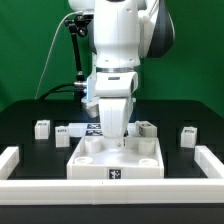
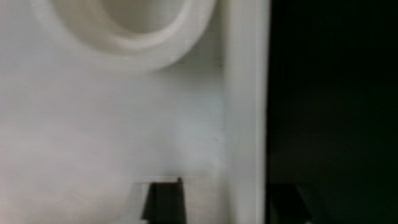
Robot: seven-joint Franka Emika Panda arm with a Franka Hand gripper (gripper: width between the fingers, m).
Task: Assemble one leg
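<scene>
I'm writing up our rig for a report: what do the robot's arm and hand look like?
The arm is glossy white with rounded, bulging casings and a dark grey joint cover near the top. Its white hand is boxy and narrows downward. Thin black cables run alongside the arm.

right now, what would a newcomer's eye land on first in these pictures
The big white arm fills the middle of the exterior view, its jaws down at the large white tray piece at the front; whether they hold anything cannot be told. Small white tagged legs lie on the black table to either side of it. The wrist view is mostly white surface with a round recess.
</scene>
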